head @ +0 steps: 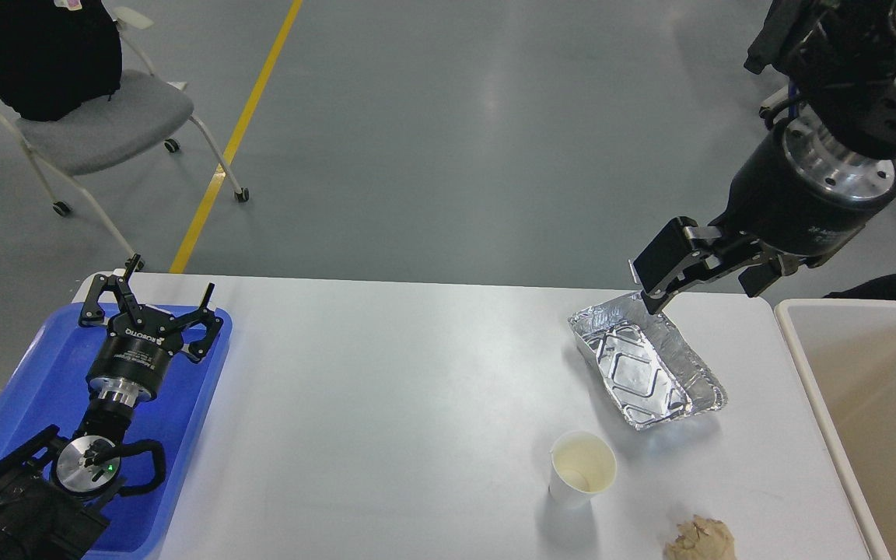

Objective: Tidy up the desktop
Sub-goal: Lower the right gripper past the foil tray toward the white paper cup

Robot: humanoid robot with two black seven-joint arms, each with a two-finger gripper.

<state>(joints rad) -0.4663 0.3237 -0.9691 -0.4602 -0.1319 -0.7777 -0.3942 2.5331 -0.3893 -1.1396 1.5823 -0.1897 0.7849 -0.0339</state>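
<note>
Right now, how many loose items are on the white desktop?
3: foil tray at the far right, under the right gripper; paper cup nearer; crumpled brown paper wad at the near edge, partly cropped.
</note>
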